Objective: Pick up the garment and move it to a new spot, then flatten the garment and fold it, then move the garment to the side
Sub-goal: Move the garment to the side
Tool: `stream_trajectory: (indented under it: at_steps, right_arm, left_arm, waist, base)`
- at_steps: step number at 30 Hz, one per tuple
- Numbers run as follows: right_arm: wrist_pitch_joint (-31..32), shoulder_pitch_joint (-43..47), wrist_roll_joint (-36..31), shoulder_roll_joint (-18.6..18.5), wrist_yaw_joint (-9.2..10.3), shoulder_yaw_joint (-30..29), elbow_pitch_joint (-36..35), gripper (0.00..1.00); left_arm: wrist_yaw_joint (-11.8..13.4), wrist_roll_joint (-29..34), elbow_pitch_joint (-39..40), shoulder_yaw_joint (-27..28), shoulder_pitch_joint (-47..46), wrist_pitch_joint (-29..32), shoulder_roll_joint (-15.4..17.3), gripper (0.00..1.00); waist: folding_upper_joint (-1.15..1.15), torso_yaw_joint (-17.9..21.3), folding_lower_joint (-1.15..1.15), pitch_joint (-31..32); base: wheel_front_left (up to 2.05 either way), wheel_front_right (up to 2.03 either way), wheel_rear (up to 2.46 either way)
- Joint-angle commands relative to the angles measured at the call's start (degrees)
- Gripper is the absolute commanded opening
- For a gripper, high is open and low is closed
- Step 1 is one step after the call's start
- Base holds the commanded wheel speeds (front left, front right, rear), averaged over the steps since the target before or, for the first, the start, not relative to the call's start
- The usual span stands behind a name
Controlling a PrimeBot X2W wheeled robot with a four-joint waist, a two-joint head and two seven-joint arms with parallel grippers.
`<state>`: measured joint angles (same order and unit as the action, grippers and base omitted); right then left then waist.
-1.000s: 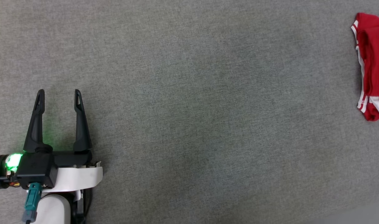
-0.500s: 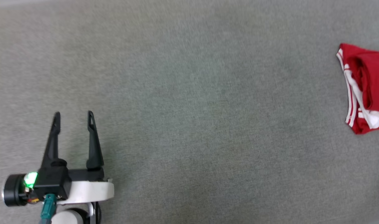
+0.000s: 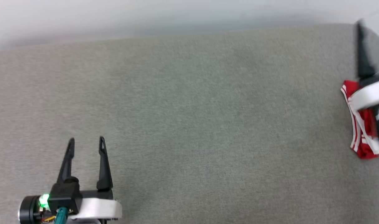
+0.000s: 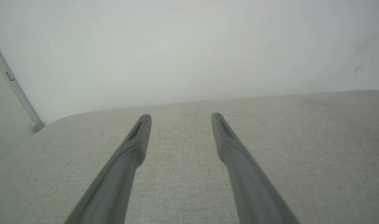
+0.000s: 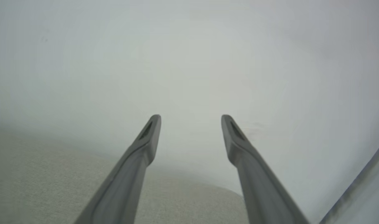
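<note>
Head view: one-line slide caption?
Folded red garment far right on the grey surface, open right gripper over it; open left gripper lower left.

A bench covered in grey woven fabric, rounded at its corners, meets a plain pale wall. A slanting grey strip borders the wall.

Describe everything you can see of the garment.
The garment is red cloth with white panels and red-and-white striped trim along the edge toward the head view's left. It lies bunched or folded into a narrow heap, not spread flat, on the grey fabric surface at that view's far right, cut off by the frame edge. The blurred right arm crosses in front of its upper part; whether they touch cannot be told. No lettering shows.
</note>
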<state>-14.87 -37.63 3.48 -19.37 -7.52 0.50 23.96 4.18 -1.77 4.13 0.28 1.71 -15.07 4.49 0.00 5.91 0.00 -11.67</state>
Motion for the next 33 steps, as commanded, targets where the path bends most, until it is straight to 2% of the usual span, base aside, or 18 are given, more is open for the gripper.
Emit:
stream_trajectory:
  at_steps: [1, 7, 16, 23, 33]
  right_arm:
    - [-0.24, 3.00, 0.13, 1.72, 0.07, 0.41, -1.94, 1.00]
    - [-0.29, 11.63, 1.05, 5.95, 0.07, 1.55, -7.84, 1.00]
    - [-0.30, 24.93, 3.60, 11.07, 0.07, -1.03, -12.54, 1.00]
    - [-0.30, 33.89, 3.91, 13.47, 0.07, -2.63, -16.24, 1.00]
    - [-0.30, 42.20, 3.16, 15.71, 0.07, -4.43, -21.74, 1.00]
  left_arm:
    - [-0.21, -0.12, -0.45, -0.17, 0.98, -0.12, -0.28, 1.00]
    - [-0.41, 0.06, -1.44, -0.33, 2.61, -0.12, -0.47, 1.00]
    - [-0.68, 0.25, -2.51, -0.98, 4.73, -0.12, -0.84, 1.00]
    - [-1.28, 0.14, -3.43, -1.54, 6.43, -0.12, -1.02, 1.00]
    - [-2.53, -0.38, -4.43, -1.98, 7.48, -0.12, -1.19, 1.00]
  waist:
    - [0.00, -1.62, 0.00, 2.07]
    - [0.00, -2.78, 0.00, 4.34]
    - [0.00, -3.56, 0.00, 7.35]
    - [0.00, -4.11, 0.00, 9.62]
    - [0.00, -5.54, 0.00, 12.25]
  base:
    - [0.00, 0.00, 0.00]
    - [0.00, 0.00, 0.00]
    - [0.00, 0.00, 0.00]
    - [0.00, 0.00, 0.00]
    - [0.00, 0.00, 0.00]
